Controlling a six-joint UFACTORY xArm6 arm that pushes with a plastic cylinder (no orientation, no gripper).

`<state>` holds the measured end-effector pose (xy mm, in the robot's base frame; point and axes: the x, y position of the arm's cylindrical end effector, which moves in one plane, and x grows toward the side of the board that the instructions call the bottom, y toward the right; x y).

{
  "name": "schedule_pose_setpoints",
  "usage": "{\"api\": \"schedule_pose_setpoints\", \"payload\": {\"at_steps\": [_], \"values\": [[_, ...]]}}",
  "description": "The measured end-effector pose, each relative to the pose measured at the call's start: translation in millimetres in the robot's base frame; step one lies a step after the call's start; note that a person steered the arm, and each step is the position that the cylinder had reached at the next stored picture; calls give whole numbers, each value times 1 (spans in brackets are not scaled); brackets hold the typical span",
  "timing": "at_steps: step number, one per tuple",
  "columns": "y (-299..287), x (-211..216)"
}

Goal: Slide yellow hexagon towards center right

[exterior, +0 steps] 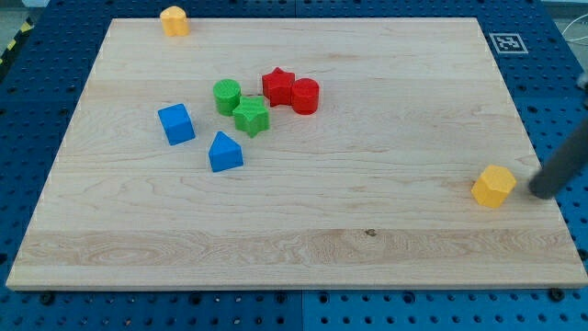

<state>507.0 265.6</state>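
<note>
A yellow hexagon (493, 186) lies near the right edge of the wooden board (367, 230), a little below mid-height. My tip (542, 190) is just to the hexagon's right, a small gap apart, at the board's right edge. The dark rod rises from the tip towards the view's upper right. A second yellow block (174, 20) sits at the board's top edge on the left; its shape is hard to tell.
A cluster sits left of centre: a green cylinder (227, 96), a green star (251, 117), a red star (277, 86), a red cylinder (305, 96), a blue cube (175, 124) and a blue triangular block (224, 152). A marker tag (507, 42) lies off the top right corner.
</note>
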Motion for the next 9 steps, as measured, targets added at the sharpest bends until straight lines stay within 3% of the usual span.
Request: {"api": "schedule_pose_setpoints", "payload": {"at_steps": [3,4,5,6,7,8,9], "values": [[-15,5],[-26,46],[-71,51],[-132,33],[-153,-13],[-148,6],[-137,60]]}}
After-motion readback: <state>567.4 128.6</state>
